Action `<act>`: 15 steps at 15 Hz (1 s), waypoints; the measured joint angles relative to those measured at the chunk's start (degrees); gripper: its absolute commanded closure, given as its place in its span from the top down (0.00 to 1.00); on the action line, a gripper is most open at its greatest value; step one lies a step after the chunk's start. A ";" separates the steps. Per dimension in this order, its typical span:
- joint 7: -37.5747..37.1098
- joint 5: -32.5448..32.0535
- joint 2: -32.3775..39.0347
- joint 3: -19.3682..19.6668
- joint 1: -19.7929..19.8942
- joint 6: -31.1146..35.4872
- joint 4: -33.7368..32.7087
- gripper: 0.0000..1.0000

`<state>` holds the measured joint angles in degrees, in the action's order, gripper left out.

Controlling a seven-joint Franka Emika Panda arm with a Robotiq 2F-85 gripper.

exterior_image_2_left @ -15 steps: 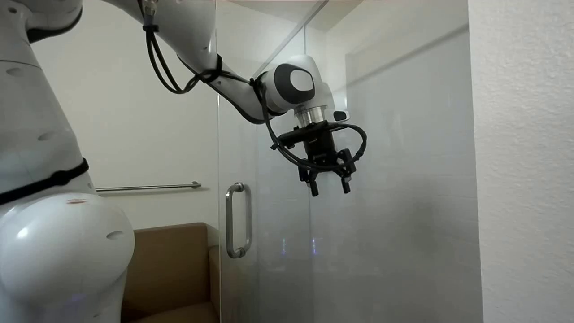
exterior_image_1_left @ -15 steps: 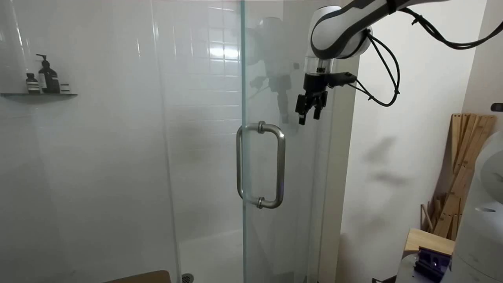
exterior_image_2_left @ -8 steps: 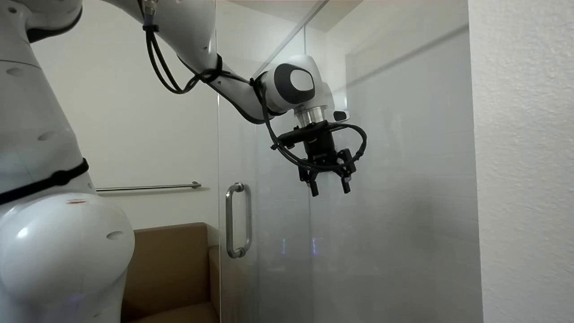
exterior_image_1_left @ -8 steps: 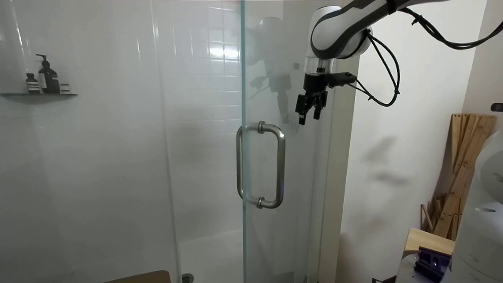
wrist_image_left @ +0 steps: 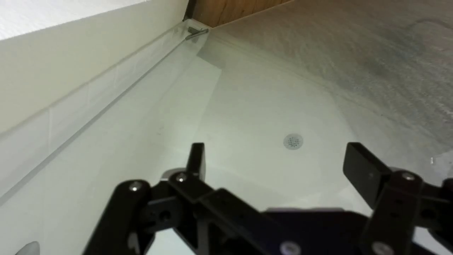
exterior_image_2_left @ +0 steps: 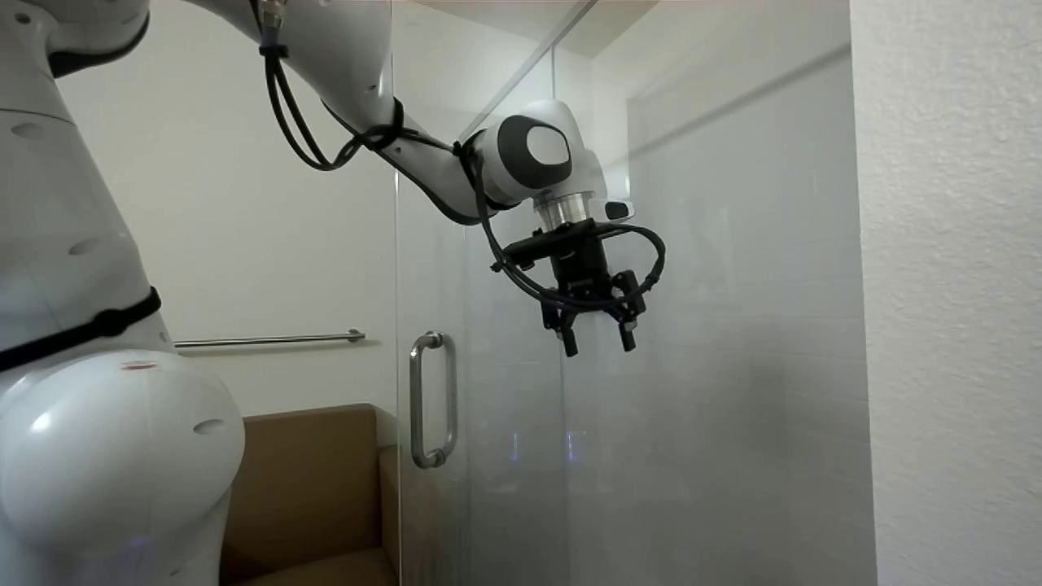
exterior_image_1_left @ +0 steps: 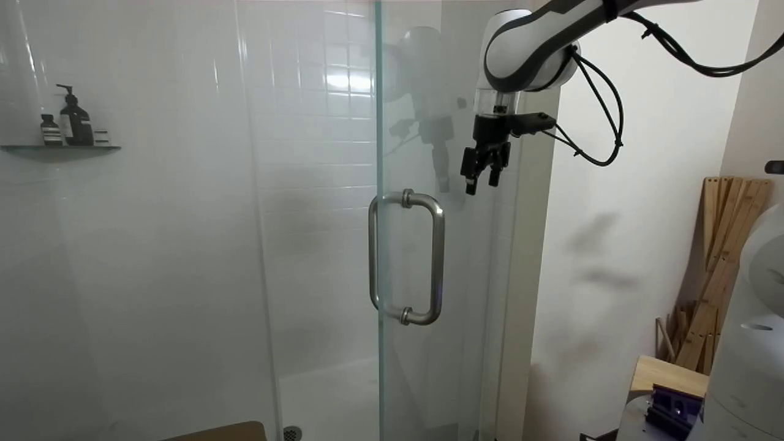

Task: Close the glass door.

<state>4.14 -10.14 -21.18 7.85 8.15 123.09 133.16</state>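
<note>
Bathroom, we judge: one shower (wrist_image_left: 244, 113) with glass door (exterior_image_1_left: 416, 257), floor drain (wrist_image_left: 293, 141) and tiled wall (exterior_image_1_left: 306, 153); one small shelf (exterior_image_1_left: 61, 147) bearing a pump bottle (exterior_image_1_left: 76, 122); one towel bar (exterior_image_2_left: 269, 340), wall-mounted.

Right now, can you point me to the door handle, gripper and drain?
Door handle (exterior_image_1_left: 437, 260): in an exterior view, on a vertical bar.
Gripper (exterior_image_2_left: 600, 349): in an exterior view, midway between its fingertips.
Drain (wrist_image_left: 293, 141): in the wrist view, on its round grate.

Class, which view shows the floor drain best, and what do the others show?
The wrist view: the floor drain appears whole and round, its holes visible. An exterior view clips the floor drain at the bottom edge; no further view shows it.
</note>
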 measured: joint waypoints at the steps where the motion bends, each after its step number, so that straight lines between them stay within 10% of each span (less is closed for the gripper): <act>1: 0.00 0.00 -0.03 -0.09 -0.05 -0.36 0.00 1.00; 15: 4.51 0.36 -14.74 -1.93 -4.95 -11.51 9.66 1.00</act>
<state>8.65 -9.78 -35.92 5.92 3.19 111.57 142.82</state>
